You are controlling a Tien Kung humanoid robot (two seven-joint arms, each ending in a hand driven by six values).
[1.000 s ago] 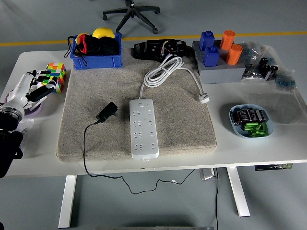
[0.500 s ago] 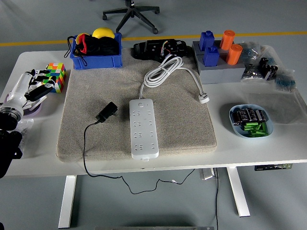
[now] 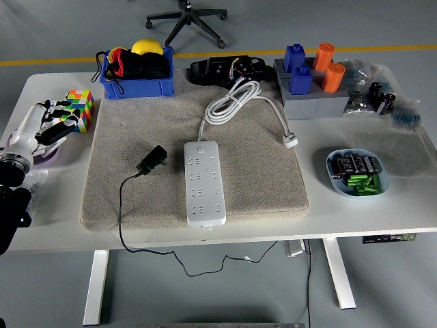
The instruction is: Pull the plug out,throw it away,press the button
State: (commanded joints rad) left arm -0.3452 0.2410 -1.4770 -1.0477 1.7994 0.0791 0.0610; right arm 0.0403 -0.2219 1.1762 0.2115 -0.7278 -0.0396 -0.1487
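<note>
Grey floor (image 3: 382, 20), apparently office-chair base (image 3: 188, 17)

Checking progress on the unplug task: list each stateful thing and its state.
black plug: unplugged, lying on the mat beside the strip
power strip: flat on the mat, sockets empty
white cable: coiled, its plug loose on the mat
left hand: at the table's left edge, holding nothing

You have one view only, from a head camera set high on the robot's side, looking forward and down. It stands far enough back that you see the whole white surface (image 3: 382, 198) from its near edge at the bottom to the far edge, its legs beneath, and grey floor beyond with a yellow line (image 3: 225, 53) and an office chair's base (image 3: 186, 19) at the top.
</note>
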